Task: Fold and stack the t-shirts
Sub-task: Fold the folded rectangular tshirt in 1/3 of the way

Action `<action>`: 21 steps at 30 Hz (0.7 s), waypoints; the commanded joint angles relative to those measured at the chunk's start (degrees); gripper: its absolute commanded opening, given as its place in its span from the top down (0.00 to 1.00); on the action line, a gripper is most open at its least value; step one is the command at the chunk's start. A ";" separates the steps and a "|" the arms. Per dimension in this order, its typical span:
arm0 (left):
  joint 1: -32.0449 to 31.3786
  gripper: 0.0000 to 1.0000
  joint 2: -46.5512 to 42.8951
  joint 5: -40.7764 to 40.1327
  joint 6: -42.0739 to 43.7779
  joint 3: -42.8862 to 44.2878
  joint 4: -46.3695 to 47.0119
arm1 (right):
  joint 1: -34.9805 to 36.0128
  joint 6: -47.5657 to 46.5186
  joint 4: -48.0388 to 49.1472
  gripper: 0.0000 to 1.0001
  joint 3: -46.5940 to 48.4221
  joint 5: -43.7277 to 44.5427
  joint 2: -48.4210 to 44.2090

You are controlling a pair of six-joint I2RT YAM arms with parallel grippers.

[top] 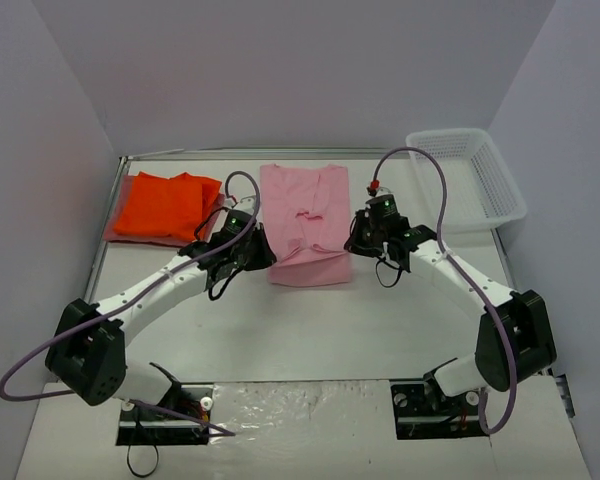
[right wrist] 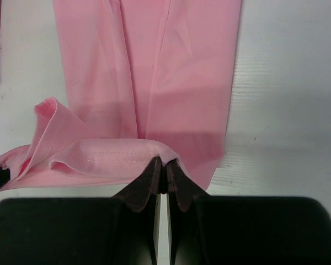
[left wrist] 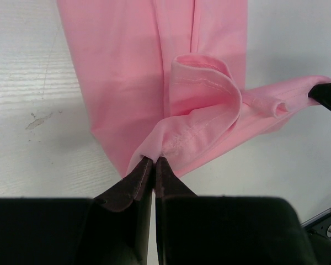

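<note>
White table [top: 310, 330] boxed in by pale grey walls [top: 280, 70]. Pink shirt [top: 305, 235] lies mid-table as a long folded strip, running away from the arm bases. Orange shirt [top: 165, 205] sits far left, well apart from it, on top of a dull red shirt [top: 115, 232] that peeks out along its left and near edges. Basket [top: 470, 175] is at the far right corner, tilted against the wall.

Top view: left gripper [top: 267, 250] is at the pink shirt's left edge and right gripper [top: 353, 236] at its right edge, the 2 facing each other across the strip. Jaw state can't be read from up there.

Left wrist view settles it: both fingers [left wrist: 133, 185] are pressed together with the pink hem pinched between the tips. The hem runs right as a taut band to the other gripper's dark tip at the frame edge, with 1 loose loop bulging up midway.

Right wrist view: same story, fingers [right wrist: 145, 186] closed tight on the stitched hem, a ruffle of cloth standing up to the left, and the left gripper's tip just in at the lower left. Only this view catches a sliver of the red shirt at the top left edge.
</note>
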 commanded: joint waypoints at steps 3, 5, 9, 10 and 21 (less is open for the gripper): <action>2.90 0.98 2.18 1.31 2.89 3.71 -0.12 | -3.43 -3.11 1.60 1.00 4.65 -0.76 3.51; 3.69 0.98 3.50 1.75 3.15 4.76 0.23 | -4.48 -3.55 2.04 1.00 5.62 -1.99 5.71; 4.92 0.98 6.40 3.15 3.68 6.43 0.93 | -5.45 -4.17 3.36 1.00 7.64 -4.02 9.31; 5.10 0.98 6.93 3.24 3.76 6.70 1.19 | -5.46 -4.26 3.45 1.00 8.60 -4.54 10.88; 9.32 0.98 15.19 7.20 5.61 11.44 3.92 | -7.04 -5.23 4.77 1.00 16.60 -7.89 20.21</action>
